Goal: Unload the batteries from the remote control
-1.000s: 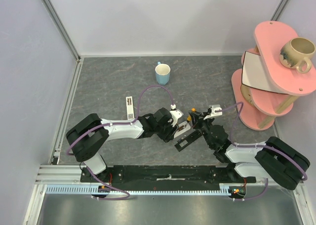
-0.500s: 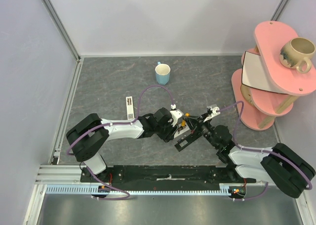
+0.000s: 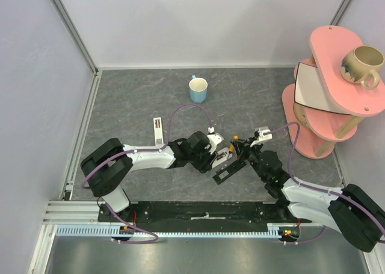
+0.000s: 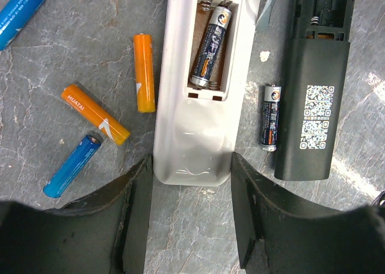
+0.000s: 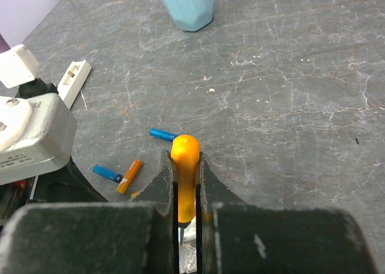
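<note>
The left fingers (image 4: pixel 137 208) stand about half open, one on each side of the near end of the white remote (image 4: pixel 192 147). As far as this view shows they press on its sides, pinning it flat on the bench (image 4: pixel 198 238). Straight ahead of them, in the open bay, lies one cell (image 4: pixel 210 42). Its long axis runs along the remote, a little askew, pointing away from the fingers.

The right fingers (image 5: pixel 163 180) are closed tight on a slim orange rod (image 5: pixel 184 150), its rounded end past their tips; whether it is a cell or a small prying tool I cannot tell. From above they hang just right of the remote's bay end. That makes the right arm the nearer and freer one, I judge, to lift that cell, coming in across its axis.

Left of the remote lie two orange cells (image 4: pixel 143 72) and two blue cells (image 4: pixel 72 165). A dark cell (image 4: pixel 271 117) sits between the white remote and the black remote (image 4: pixel 316 105), whose bay looks empty
</note>
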